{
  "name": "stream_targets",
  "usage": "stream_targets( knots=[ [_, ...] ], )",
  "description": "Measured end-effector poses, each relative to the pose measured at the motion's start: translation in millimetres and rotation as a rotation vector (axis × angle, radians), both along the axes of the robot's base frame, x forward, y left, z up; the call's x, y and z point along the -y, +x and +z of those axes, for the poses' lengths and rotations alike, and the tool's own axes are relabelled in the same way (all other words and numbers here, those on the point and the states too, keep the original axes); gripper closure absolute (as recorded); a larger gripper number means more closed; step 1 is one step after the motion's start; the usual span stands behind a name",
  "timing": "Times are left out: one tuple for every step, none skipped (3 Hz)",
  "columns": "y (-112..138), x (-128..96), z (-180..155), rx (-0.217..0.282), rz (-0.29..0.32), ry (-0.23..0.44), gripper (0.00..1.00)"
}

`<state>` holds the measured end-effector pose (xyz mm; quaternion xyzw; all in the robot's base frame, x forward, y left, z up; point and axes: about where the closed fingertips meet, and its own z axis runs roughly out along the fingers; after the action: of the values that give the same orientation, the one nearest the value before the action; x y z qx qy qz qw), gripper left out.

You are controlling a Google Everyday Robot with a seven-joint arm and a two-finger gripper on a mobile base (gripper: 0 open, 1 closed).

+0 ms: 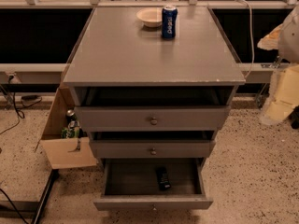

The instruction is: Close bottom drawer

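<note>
The grey wooden cabinet (pixel 154 55) stands in the middle of the camera view. Its bottom drawer (pixel 153 203) is pulled far out towards me, with the small round knob (pixel 153 207) on its thin front panel. A black flat object (pixel 162 178) lies inside it. The middle drawer (pixel 152 149) and the top drawer (pixel 152 118) each stand out a little. My arm shows as a pale blurred shape at the right edge, and the gripper (pixel 276 107) hangs there, to the right of the cabinet and apart from it, higher than the top drawer.
A white bowl (pixel 149 17) and a blue Pepsi can (pixel 169 21) stand at the back of the cabinet top. An open cardboard box (pixel 65 143) with cans sits on the floor to the left. Cables (pixel 14 106) run along the left floor. A black pole (pixel 44 197) lies at lower left.
</note>
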<state>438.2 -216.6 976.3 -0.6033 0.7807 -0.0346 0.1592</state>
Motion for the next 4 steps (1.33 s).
stream_targets(
  knots=[
    [0.0, 0.0, 0.4, 0.002, 0.000, 0.000, 0.00],
    [-3.1, 1.9, -9.8, -0.005, -0.022, 0.026, 0.00],
    [-13.3, -3.5, -42.6, -0.046, -0.068, 0.086, 0.02],
    [-22.0, -8.7, -79.1, -0.075, -0.117, 0.151, 0.26]
  ],
)
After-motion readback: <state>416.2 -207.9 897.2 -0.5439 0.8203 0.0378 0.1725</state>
